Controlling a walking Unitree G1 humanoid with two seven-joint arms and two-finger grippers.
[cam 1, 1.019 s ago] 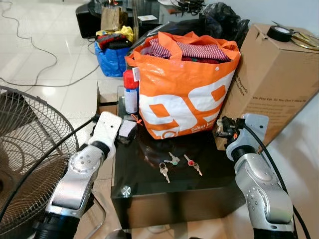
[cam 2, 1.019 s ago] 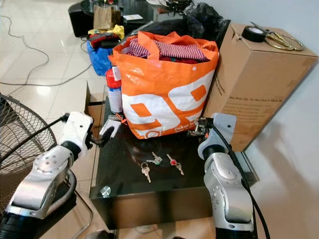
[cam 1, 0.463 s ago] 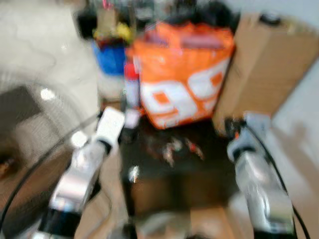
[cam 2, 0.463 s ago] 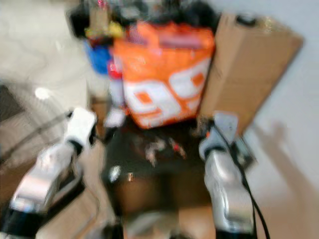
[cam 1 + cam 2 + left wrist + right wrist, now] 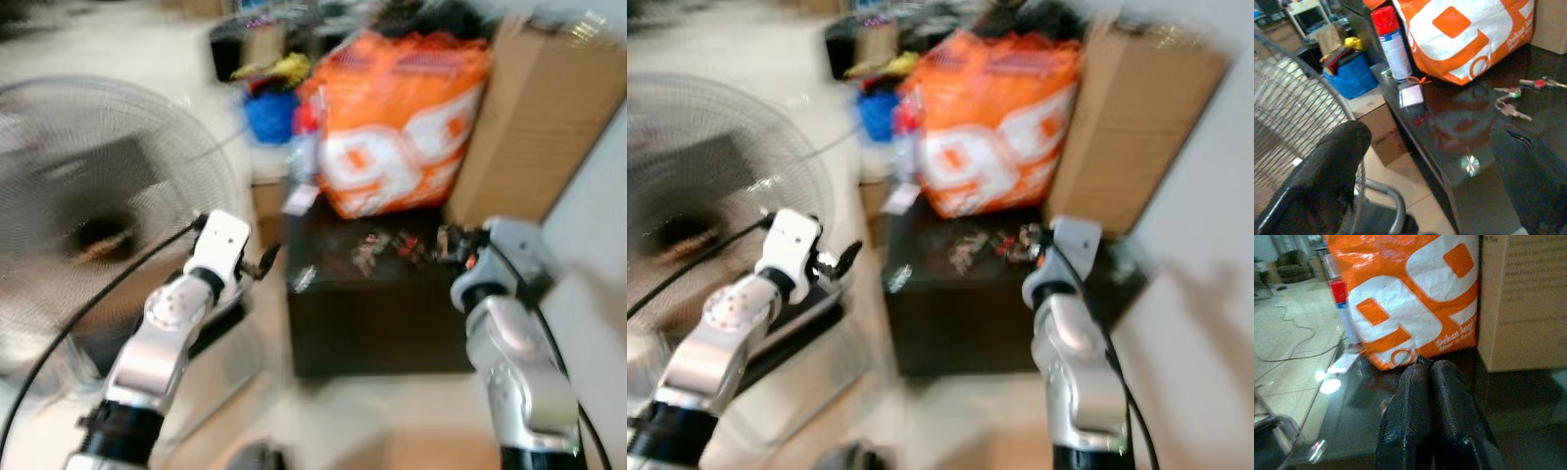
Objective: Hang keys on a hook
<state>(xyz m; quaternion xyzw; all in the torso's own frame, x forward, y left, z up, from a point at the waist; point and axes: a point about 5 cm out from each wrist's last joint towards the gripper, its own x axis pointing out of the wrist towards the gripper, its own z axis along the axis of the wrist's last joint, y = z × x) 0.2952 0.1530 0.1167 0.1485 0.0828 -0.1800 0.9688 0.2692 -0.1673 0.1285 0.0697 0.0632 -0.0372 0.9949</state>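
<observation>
Both head views are smeared, so I take detail from the wrists; on my far left I see a large round wire-grille floor fan (image 5: 93,211), then my left gripper (image 5: 260,265) hanging off the left edge of the low glossy black table (image 5: 1484,181), over the floor, and whether its fingers are apart or closed I cannot tell. On the table's back left stands a white spray can with a red cap (image 5: 1392,43), with a small card on an orange tie (image 5: 1411,94) lying just in front of it. Behind the table's middle sits the big orange and white woven shopping bag (image 5: 1405,298), and before it the small bunches of metal keys (image 5: 1520,95) lie flat on the tabletop, well apart from either gripper. My right gripper (image 5: 1430,382) hovers over the table's right side, fingers clenched together on nothing, next to a tall brown cardboard box (image 5: 1525,298)
</observation>
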